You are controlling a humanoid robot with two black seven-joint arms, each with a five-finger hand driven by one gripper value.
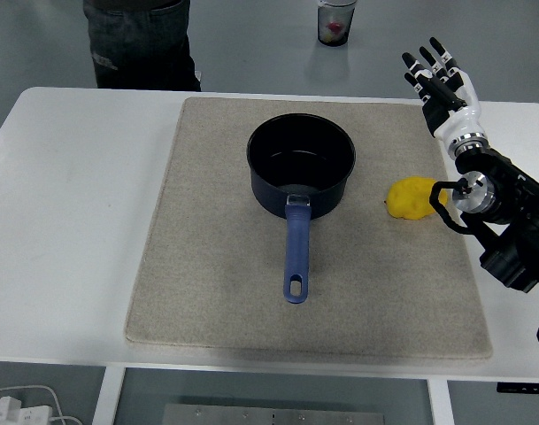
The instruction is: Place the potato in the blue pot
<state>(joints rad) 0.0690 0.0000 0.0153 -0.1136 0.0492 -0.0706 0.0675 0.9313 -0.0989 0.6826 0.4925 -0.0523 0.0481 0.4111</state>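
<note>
A dark blue pot (301,165) stands on the beige mat (216,257), its blue handle (296,250) pointing toward the near edge. Inside the pot I see nothing. A yellow potato (413,198) lies on the mat to the right of the pot, a short gap away. My right hand (438,78) is raised above the mat's far right corner, fingers spread and empty, well beyond the potato. The right forearm (504,208) passes just right of the potato. The left arm is out of view.
A person in dark trousers (141,40) stands at the table's far left. A cup (335,21) sits on the floor beyond the table. White table surface (74,221) lies left of the mat. Cables (21,407) show below the near edge.
</note>
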